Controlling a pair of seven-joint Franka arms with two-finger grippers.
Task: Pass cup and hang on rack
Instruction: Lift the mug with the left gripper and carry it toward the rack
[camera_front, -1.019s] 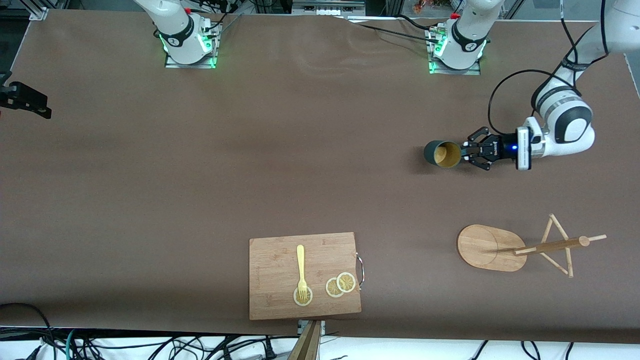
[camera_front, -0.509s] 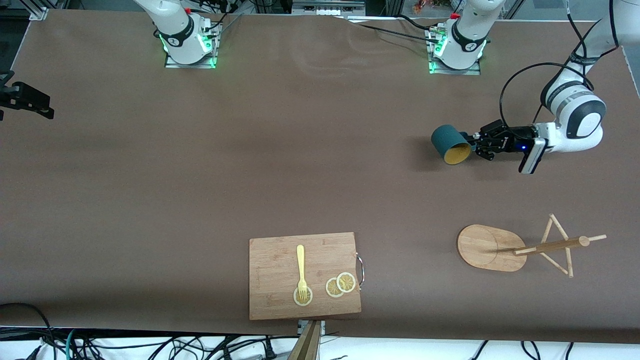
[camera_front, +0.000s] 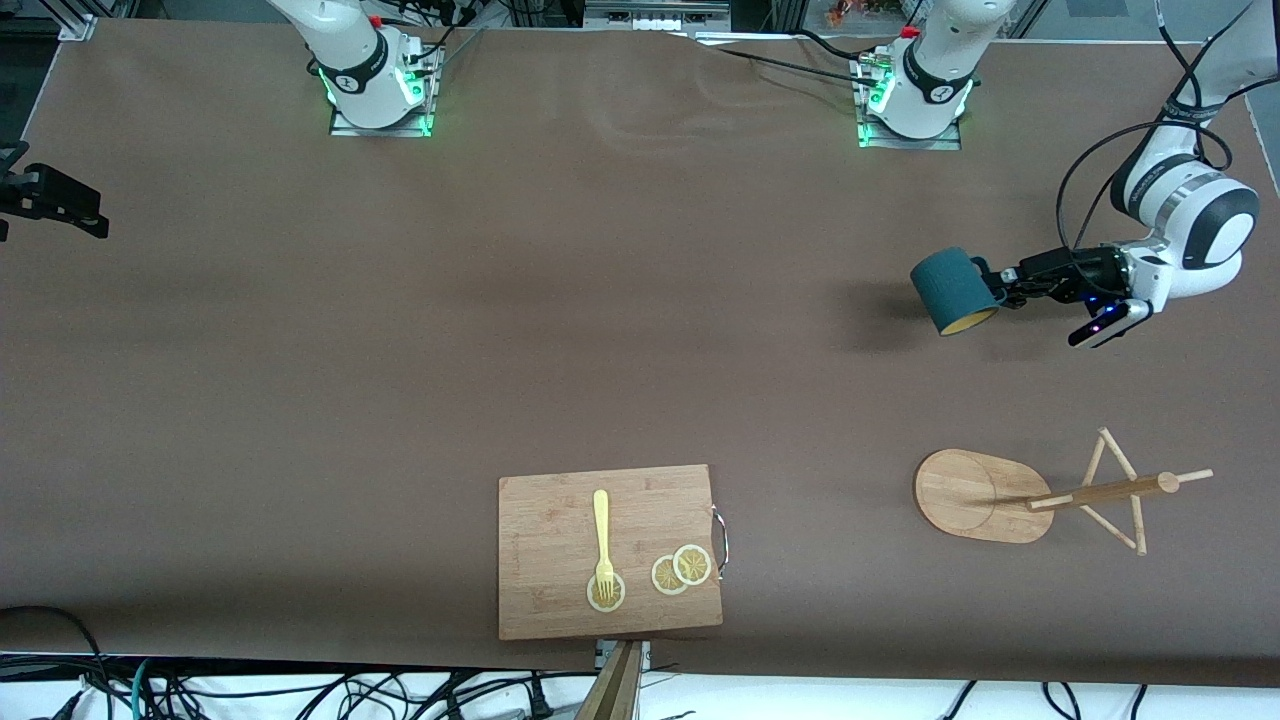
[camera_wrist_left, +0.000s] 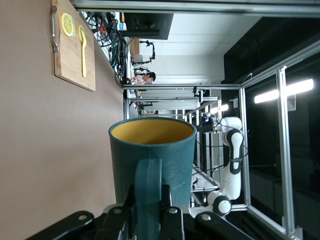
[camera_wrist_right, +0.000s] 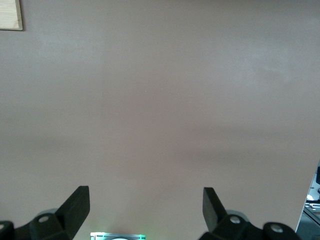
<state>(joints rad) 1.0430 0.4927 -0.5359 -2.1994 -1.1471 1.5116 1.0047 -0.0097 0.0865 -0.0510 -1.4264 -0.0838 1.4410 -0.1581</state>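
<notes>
Now the left gripper (camera_front: 1003, 285) is clamped on the cup (camera_front: 955, 291) by its loop handle, carried higher and closer to the left arm's end of the table than a second ago, mouth tipped toward the front camera. Rack (camera_front: 1040, 495) unchanged, standing nearer that camera. Right gripper (camera_wrist_right: 145, 207) waits over bare table, fingers spread wide. Cutting board (camera_front: 609, 550) with fork (camera_front: 602, 537) undisturbed.

I see bare tabletop (camera_front: 600, 330) between the left gripper (camera_front: 1000, 285), clamped on the cup (camera_front: 955, 290) and up over the left arm's end, and the rack (camera_front: 1040, 497) standing nearer the camera. Only the cutting board (camera_front: 610, 550) with fork (camera_front: 602, 535) and lemon slices (camera_front: 680, 570) blocks the near edge.
</notes>
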